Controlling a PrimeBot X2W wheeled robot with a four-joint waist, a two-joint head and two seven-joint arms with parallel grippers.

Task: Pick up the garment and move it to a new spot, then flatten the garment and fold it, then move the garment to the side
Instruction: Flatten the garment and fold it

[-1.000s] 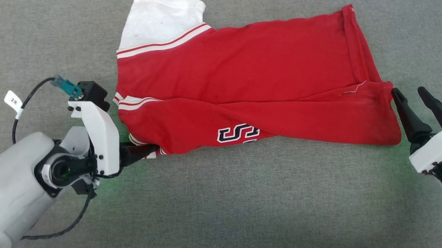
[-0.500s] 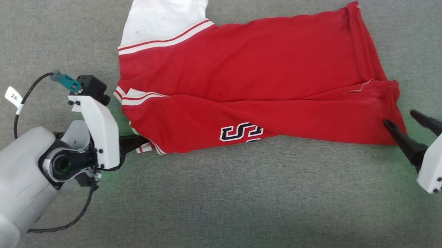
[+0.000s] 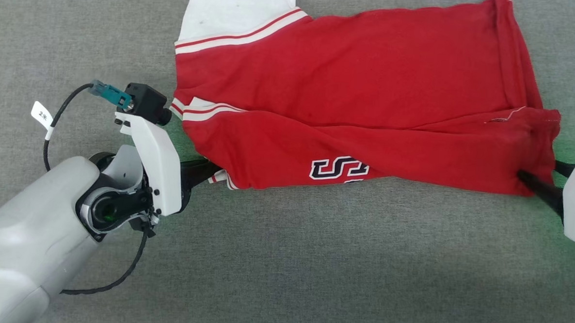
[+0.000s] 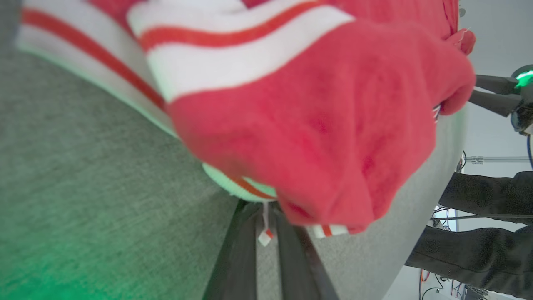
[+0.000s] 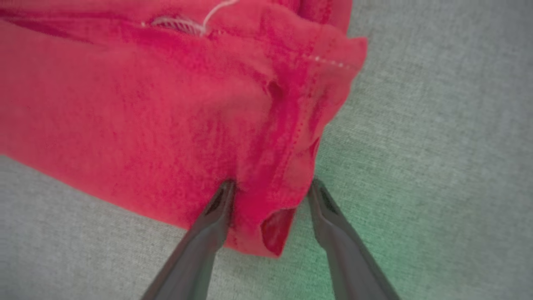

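Across the grey tabletop (image 3: 312,259), as the head view shows it, the garment (image 3: 348,101) lies with its long axis running from 9 o'clock to 3 o'clock. Its white sleeve (image 3: 236,9) is at the 10 o'clock end and its hem at the 3 o'clock end. The near half is doubled over, so the black-and-white letters (image 3: 338,168) sit on the 6 o'clock edge.

The coming move turns on that near edge, since each hand stands at one end of it. At the garment's 8 o'clock corner, the left hand (image 3: 208,169) points toward 3 o'clock. Its fingers are drawn almost together, and it looks pinched on the striped trim (image 3: 221,178). The left wrist view shows red cloth draped over the tips. At the 4 o'clock corner, the right hand (image 3: 538,170) points toward 9 o'clock. Its fingers are spread apart, one on either side of the hem corner (image 5: 270,166), with cloth between them. The right wrist view shows it gripping nothing so far.

Both hands are equally near their ends, but only the left has a hold. In my judgement the right must close on the hem before the edge can be lifted or pulled taut along the 9-to-3 line.
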